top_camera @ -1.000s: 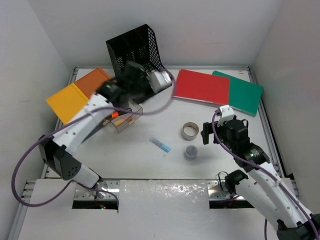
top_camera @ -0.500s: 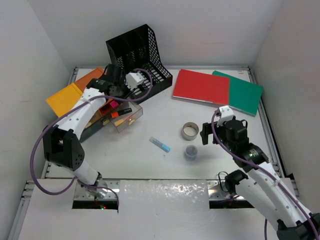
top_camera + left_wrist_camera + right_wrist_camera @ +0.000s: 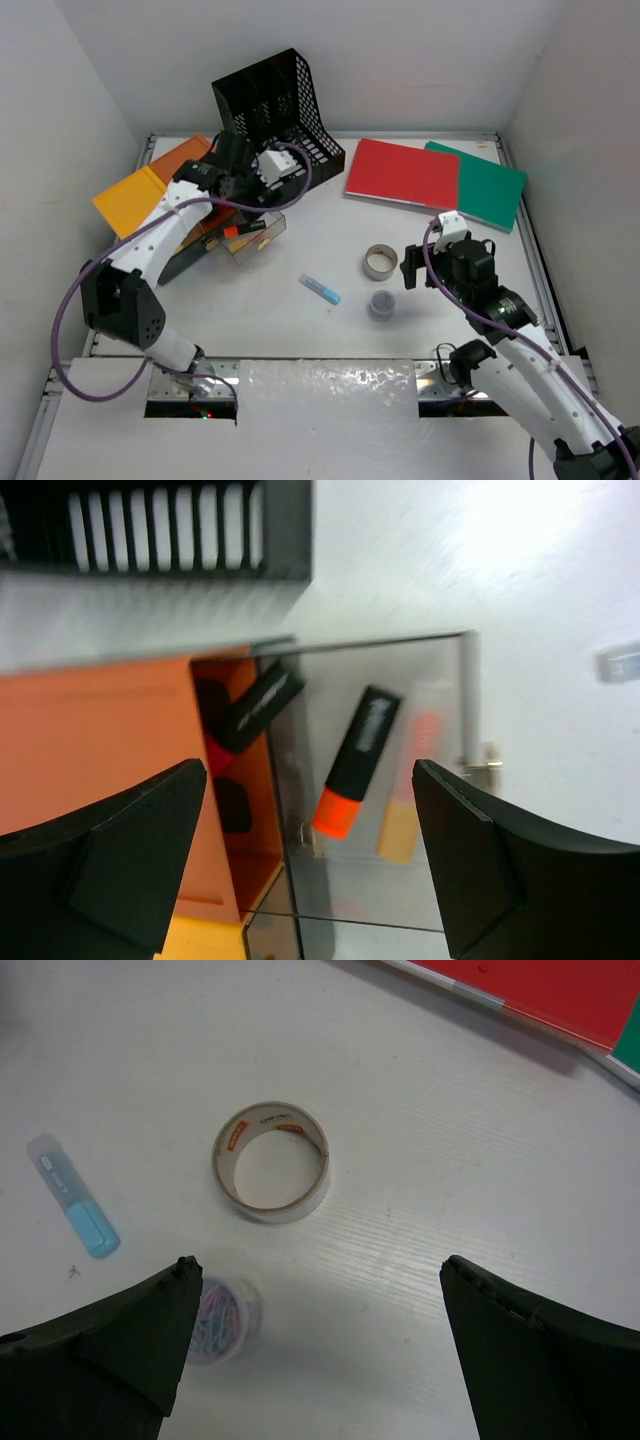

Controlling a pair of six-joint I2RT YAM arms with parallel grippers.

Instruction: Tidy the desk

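Note:
The white desk [image 3: 330, 330] carries loose stationery. My left gripper [image 3: 248, 197] hovers open over a clear plastic holder [image 3: 256, 238], nothing between its fingers [image 3: 130, 860]. In the left wrist view the clear holder [image 3: 420, 690] contains an orange-tipped black highlighter [image 3: 258, 708] and a blurred yellowish pen [image 3: 405, 805]. My right gripper [image 3: 411, 268] stands open above the desk near a tape roll [image 3: 380, 261], a small jar of paper clips [image 3: 381, 303] and a blue stick [image 3: 321, 289]. The right wrist view shows the tape roll [image 3: 271, 1160], jar [image 3: 225, 1317] and blue stick [image 3: 72, 1195].
A black mesh file rack [image 3: 275, 110] stands at the back left, just behind the left gripper. An orange-yellow box [image 3: 145, 190] lies left of the holder. A red folder [image 3: 403, 172] and a green folder [image 3: 492, 186] lie at the back right.
The left arm swung from beside the rack to above the clear holder, and its jaws opened in the last half second. The right arm has not moved.

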